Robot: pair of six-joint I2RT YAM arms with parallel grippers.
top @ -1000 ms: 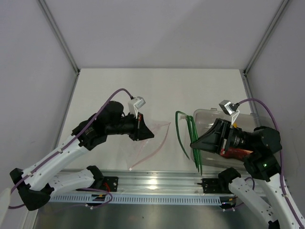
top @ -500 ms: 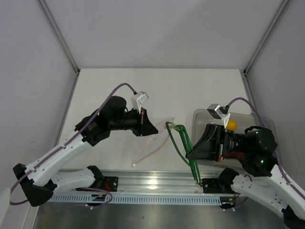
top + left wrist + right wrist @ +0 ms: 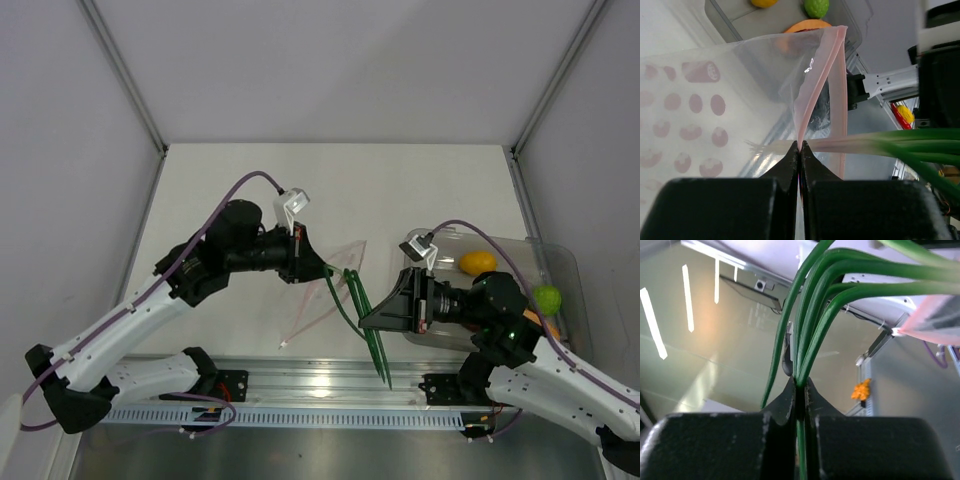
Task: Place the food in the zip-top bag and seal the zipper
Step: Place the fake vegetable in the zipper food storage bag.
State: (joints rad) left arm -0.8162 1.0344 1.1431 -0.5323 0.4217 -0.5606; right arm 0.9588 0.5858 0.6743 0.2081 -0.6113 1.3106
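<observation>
My left gripper is shut on the pink-red zipper of the clear zip-top bag, holding its mouth up and open. The right gripper is shut on a bunch of long green stalks, one of the toy foods. Their pale end lies across the bag's mouth just past my left fingertips. A yellow-orange round fruit, a green round fruit and an orange-edged slice sit in the tray.
The rigid clear tray stands at the right, behind my right arm. An aluminium rail with both arm bases runs along the near table edge. Grey walls close in the left, back and right sides.
My right arm has swung left from over the tray, carrying the green stalks to the bag's mouth and uncovering the fruits. The left gripper has shifted slightly right with the bag.
</observation>
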